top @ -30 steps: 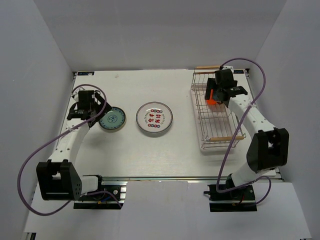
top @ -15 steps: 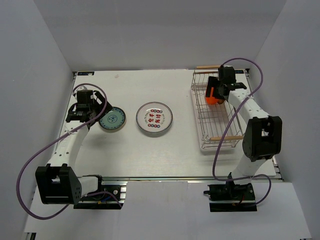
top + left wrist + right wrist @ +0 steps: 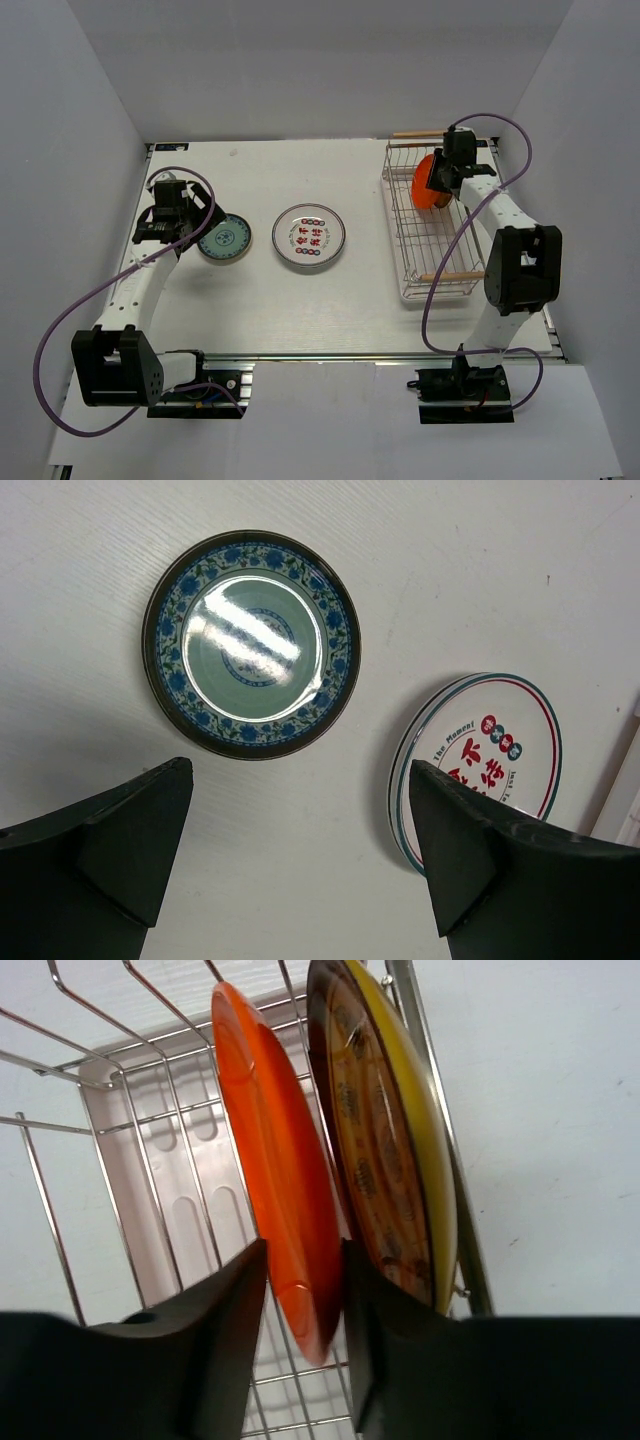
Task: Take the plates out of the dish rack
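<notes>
The dish rack (image 3: 455, 276) lies at the right of the table. A red-orange plate (image 3: 425, 186) stands on edge in its far end. My right gripper (image 3: 441, 180) is closing on this plate's rim. In the right wrist view the fingers of the right gripper (image 3: 300, 1252) are closing around both faces of the red-orange plate (image 3: 280, 1160). A yellow-brown patterned plate (image 3: 385, 1150) stands just behind it against the dish rack's wire (image 3: 437, 1110). My left gripper (image 3: 195, 222) hovers open above the table, beside a teal plate (image 3: 223, 240). Nothing is between the fingers of the left gripper (image 3: 300, 850).
A white plate with coloured marks (image 3: 310, 237) lies flat at the table's middle, right of the teal plate (image 3: 252, 645), and in the left wrist view its rim (image 3: 490, 765) runs behind my left gripper's right finger. White walls enclose the table on three sides.
My right gripper has gone from open to partly closed around the red-orange plate, and the right wrist shifted toward the rack's far end. The left arm has barely moved.
</notes>
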Tool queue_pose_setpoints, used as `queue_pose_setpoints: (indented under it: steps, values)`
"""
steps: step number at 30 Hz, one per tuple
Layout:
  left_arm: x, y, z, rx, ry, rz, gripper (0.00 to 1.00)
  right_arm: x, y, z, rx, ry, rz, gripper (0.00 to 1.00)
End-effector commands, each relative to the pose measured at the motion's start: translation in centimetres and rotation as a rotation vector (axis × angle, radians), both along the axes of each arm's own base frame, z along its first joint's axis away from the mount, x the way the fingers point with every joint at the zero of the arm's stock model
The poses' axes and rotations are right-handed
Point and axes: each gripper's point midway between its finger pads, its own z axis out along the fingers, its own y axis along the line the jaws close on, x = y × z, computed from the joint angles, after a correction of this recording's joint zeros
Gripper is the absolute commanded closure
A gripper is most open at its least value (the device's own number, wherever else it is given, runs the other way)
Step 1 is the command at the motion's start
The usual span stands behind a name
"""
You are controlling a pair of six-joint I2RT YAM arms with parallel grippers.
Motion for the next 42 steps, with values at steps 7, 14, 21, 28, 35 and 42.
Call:
queue_pose_setpoints:
  steps: [7,14,21,28,35,42]
  values:
    - [0.1,-1.0,1.3,-0.012,-0.054,-0.075,0.02,1.1,-1.0,3.6,-0.024,-0.106,-0.056,0.85]
    - [-0.8,-2.2,3.0,-0.049,-0.099,-0.129,0.02,0.1,-1.4,7.8,-0.034,-0.186,-0.056,0.97]
    - [-2.1,-3.8,5.4,-0.089,-0.174,-0.228,0.02,-2.9,-1.4,13.6,-0.009,-0.296,-0.032,1.00]
    - [-3.6,-8.3,7.9,-0.205,-0.293,-0.503,0.02,-7.7,2.8,17.3,0.172,-0.391,0.157,1.00]
    - [-4.5,-11.3,10.4,-0.313,-0.405,-0.691,0.02,-13.6,13.5,17.1,0.568,-0.310,0.640,1.00]
    - [-5.1,-14.1,9.2,-0.434,-0.422,-0.832,0.02,-16.7,22.1,13.4,0.748,-0.111,0.845,1.00]
